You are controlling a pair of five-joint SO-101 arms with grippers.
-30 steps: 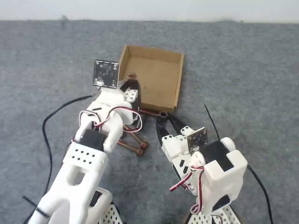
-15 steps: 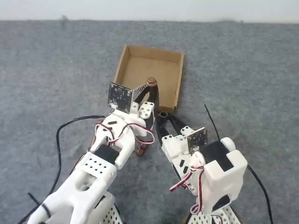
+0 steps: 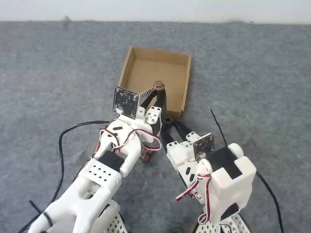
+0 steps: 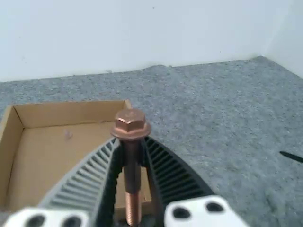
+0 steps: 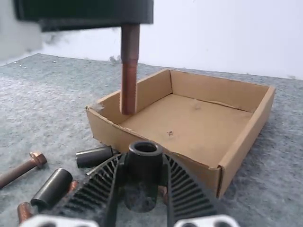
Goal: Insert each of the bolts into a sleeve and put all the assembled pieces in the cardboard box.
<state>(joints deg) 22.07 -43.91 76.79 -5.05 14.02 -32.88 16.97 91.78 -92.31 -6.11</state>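
Now left gripper [image 4: 130,142] clamps bolt [image 4: 131,170] upright — right gripper [image 5: 143,161] clamps sleeve [image 5: 143,177].

Buried under the left arm [image 3: 114,150] in the high view: the loose pieces, save one bolt head [image 3: 146,158]. In the right wrist view, lost behind the blurred left gripper [image 5: 130,16] at the view's edge: the head of the held bolt [image 5: 129,71]. Sunk between the fingers of the right gripper [image 5: 143,163]: the base of the sleeve [image 5: 143,147]. Cut by the edge: the shank end of a lying bolt [image 5: 19,170].
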